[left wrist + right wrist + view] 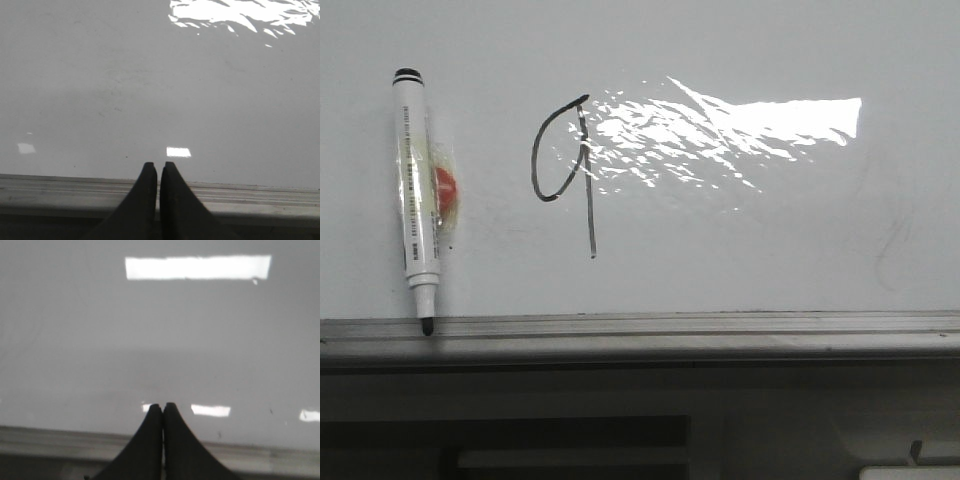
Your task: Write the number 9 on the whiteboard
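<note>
A black hand-drawn number 9 [565, 165] stands on the whiteboard [740, 260] in the front view, its loop to the left of a bright glare patch and its tail running straight down. A white marker [417, 195] lies on the board at the left, uncapped, its black tip at the ledge. Neither arm shows in the front view. In the left wrist view my left gripper [158, 165] is shut with nothing in it, above the ledge. My right gripper [163, 405] is likewise shut and empty over bare board.
A grey metal ledge [720, 328] runs along the board's near edge. A window glare patch [750, 125] lies right of the figure. Faint grey smudges [895, 235] mark the board at the right. Dark furniture shows below the ledge.
</note>
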Controlling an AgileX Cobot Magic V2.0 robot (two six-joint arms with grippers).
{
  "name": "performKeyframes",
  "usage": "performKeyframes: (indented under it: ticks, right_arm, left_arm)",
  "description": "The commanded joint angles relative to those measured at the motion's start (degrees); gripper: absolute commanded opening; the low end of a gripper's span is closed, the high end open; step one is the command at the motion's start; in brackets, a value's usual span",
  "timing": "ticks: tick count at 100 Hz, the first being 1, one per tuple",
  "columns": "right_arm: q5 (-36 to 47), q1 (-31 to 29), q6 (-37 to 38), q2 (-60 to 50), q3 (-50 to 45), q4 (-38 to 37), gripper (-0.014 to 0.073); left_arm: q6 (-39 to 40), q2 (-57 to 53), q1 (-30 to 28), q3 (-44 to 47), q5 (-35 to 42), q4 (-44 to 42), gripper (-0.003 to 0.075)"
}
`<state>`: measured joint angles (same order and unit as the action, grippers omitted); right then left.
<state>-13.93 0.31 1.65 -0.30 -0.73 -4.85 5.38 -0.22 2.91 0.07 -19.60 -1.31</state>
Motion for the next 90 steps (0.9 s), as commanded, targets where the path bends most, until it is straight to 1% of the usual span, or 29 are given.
performKeyframes:
  ticks: [1, 5, 90]
  right_arm:
    - [-2.43, -0.95, 0.01, -0.86, -1.52, -0.38, -0.0067]
    - [-4.45, -1.1, 0.01, -1.16, -1.52, -0.37, -0.0067]
    - [-4.29, -1.44, 0.01, -1.16, -1.52, -0.37, -0.0068]
  left_arm:
    - [0.42, -1.58, -0.03, 1.12, 2.27, -0.04, -0.002]
    - [0.42, -1.58, -0.03, 1.12, 2.27, -0.04, -0.002]
    - [0.42, -1.58, -0.03, 1.12, 2.27, -0.04, -0.002]
